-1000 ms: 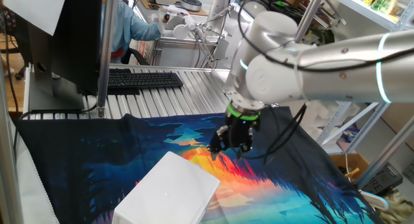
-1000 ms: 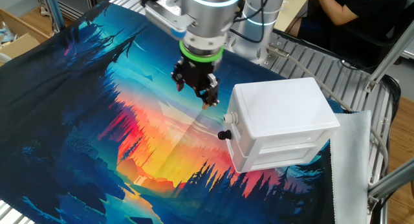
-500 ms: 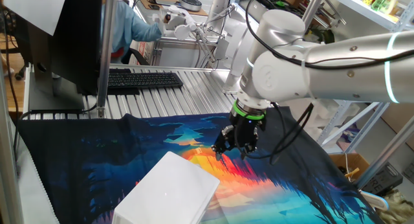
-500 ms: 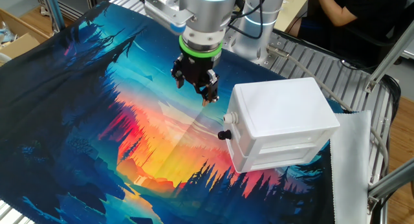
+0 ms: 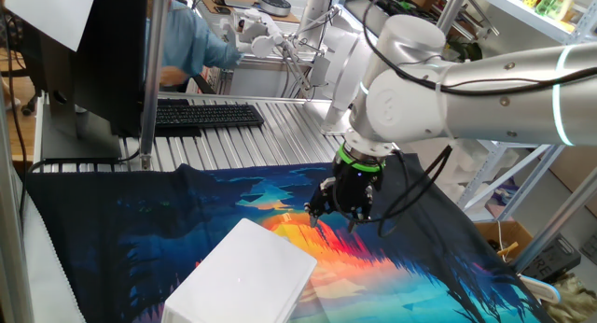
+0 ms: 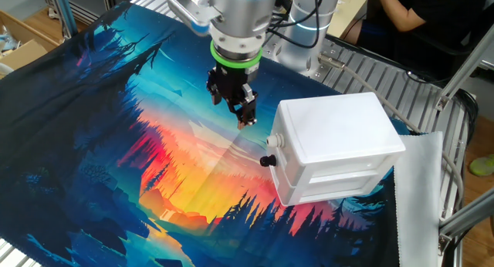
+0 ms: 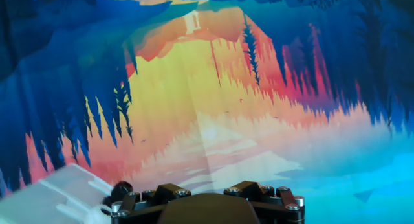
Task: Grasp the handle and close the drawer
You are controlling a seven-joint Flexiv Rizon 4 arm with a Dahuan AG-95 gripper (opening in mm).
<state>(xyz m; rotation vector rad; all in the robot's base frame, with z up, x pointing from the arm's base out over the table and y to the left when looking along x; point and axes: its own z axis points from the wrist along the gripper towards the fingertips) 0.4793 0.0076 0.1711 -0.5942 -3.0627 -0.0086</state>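
Observation:
The white cabinet stands on the printed cloth, and its near corner shows in the hand view. Its end face towards my gripper carries the drawer with a black knob handle, which also shows in the hand view. The drawer front looks nearly flush with the cabinet. My gripper hangs above the cloth, a short way left of and behind the handle, touching nothing. It looks open and empty. In the one fixed view my gripper is just right of the cabinet top.
A colourful printed cloth covers the table. A keyboard and a monitor stand lie beyond the cloth. A person sits at the far side. A metal frame post stands at the left.
My gripper has turned about its own axis and shifted slightly, staying above the cloth near the cabinet's handle end. The cabinet and drawer have not moved.

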